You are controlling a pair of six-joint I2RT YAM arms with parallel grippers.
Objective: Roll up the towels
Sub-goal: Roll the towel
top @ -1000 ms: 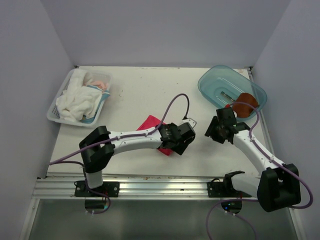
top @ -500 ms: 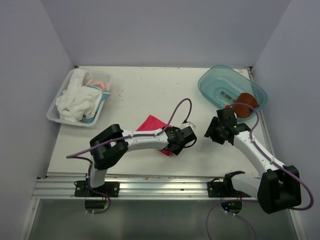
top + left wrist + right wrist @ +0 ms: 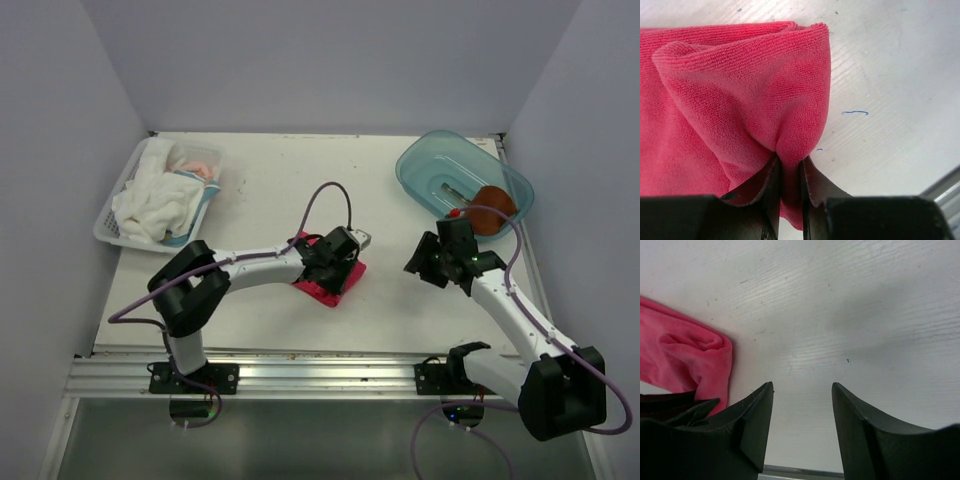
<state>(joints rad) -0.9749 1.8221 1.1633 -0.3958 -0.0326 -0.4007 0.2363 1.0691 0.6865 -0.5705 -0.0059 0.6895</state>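
The pink-red towel (image 3: pixel 338 286) lies near the middle of the table, and its right edge is lifted into a fold (image 3: pixel 745 85). My left gripper (image 3: pixel 342 252) is shut on that fold, which is pinched between the two fingertips (image 3: pixel 789 162). The same towel's rounded edge (image 3: pixel 687 357) shows at the left of the right wrist view. My right gripper (image 3: pixel 424 262) hovers open over bare table to the right of the towel, with nothing between its fingers (image 3: pixel 802 390). The rust-brown towel (image 3: pixel 489 210) rests as a bundle at the near rim of the blue tub (image 3: pixel 430 160).
A white basket (image 3: pixel 112 232) with white cloths (image 3: pixel 155 200) stands at the back left. The blue tub sits at the back right, close behind my right arm. An aluminium rail (image 3: pixel 300 375) runs along the near edge. Walls close in both sides and the back.
My left gripper has closed on the pink-red towel's edge, bunching the cloth between its fingertips. The right arm has hardly moved.
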